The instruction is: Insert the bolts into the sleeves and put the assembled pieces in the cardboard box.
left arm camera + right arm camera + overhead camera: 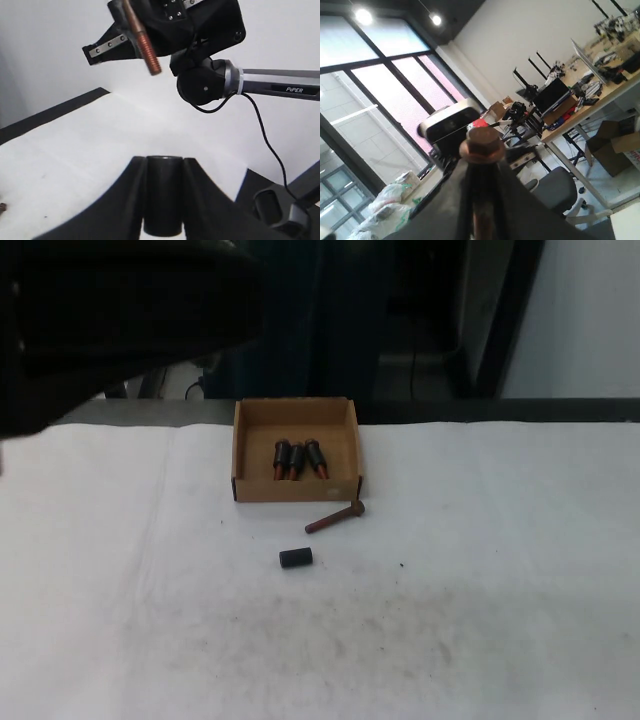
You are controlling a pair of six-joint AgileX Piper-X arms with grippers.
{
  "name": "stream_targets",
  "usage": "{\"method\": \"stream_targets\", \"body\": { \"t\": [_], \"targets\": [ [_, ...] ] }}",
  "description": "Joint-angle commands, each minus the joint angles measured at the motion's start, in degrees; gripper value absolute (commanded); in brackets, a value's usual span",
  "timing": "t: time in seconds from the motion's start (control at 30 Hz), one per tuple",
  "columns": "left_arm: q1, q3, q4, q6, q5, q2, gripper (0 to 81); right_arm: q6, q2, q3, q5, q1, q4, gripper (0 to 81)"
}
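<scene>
My left gripper (164, 162): fingers pinching a black sleeve (164, 200), one finger on each side, the sleeve's open end facing out past the tips.

My right gripper (481, 170): fingers clamped on a copper-coloured bolt (481, 144), hex head sticking out beyond the tips. From the left wrist view that bolt is held up in the air by its head end with the threaded end free and tilted. It is apart from the sleeve, not touching it.

Writing: white lettering (295, 89) on the grey link of my right arm. It is a brand mark, so I don't read it out.

High view: the cardboard box (240, 455) sits open on the white sheet (500, 590), toward the far side of the bench. Three assembled pieces (297, 458) lie side by side inside it, black sleeves with reddish bolt ends showing. Just in front of the box lies a loose bolt (335, 517), head end close to the box's front corner. A loose sleeve (295, 558) lies on its side near it, closer to the camera. The two are apart. A dark blurred arm part (120, 320) sits in the top left corner; it is my left gripper.
</scene>
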Motion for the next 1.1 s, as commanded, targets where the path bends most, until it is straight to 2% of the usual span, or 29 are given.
{"method": "stream_targets", "body": {
  "t": [0.0,0.2,0.33,0.4,0.5,0.6,0.7,0.8,1.07],
  "targets": [
    [-0.13,-0.37,-3.28,0.00,6.41,-1.30,0.9,-3.96,-8.34,6.38,4.21,0.59,-0.59,0.0],
    [-0.25,-0.32,-3.67,-5.64,11.21,-3.97,0.9,-17.53,-21.33,15.72,4.59,0.20,2.78,0.0],
    [-0.25,0.09,-3.26,-7.95,12.34,-4.34,0.9,-31.37,-24.13,16.72,1.73,0.20,18.98,0.0],
    [-0.25,1.15,-1.87,-6.04,12.13,-4.34,0.9,-39.29,-24.15,16.72,1.75,0.20,27.97,0.0],
    [-0.25,4.45,-0.39,-2.41,9.56,-4.34,0.9,-53.69,-24.00,16.72,4.99,0.20,37.98,0.0],
    [-0.25,9.29,-2.55,0.91,7.54,-4.34,0.9,-63.58,-24.00,16.72,10.96,0.20,43.85,0.0],
    [-0.25,15.43,-9.11,2.87,7.11,-4.34,0.9,-69.02,-23.89,16.72,17.57,0.20,47.90,0.0],
    [-0.25,22.24,-18.69,3.07,5.81,-4.34,0.9,-71.17,-23.33,16.72,21.25,0.20,49.26,0.0],
    [-0.25,37.53,-44.40,0.11,5.74,-4.01,0.9,-71.05,-21.91,16.83,19.87,0.20,49.47,0.0]
  ]
}}
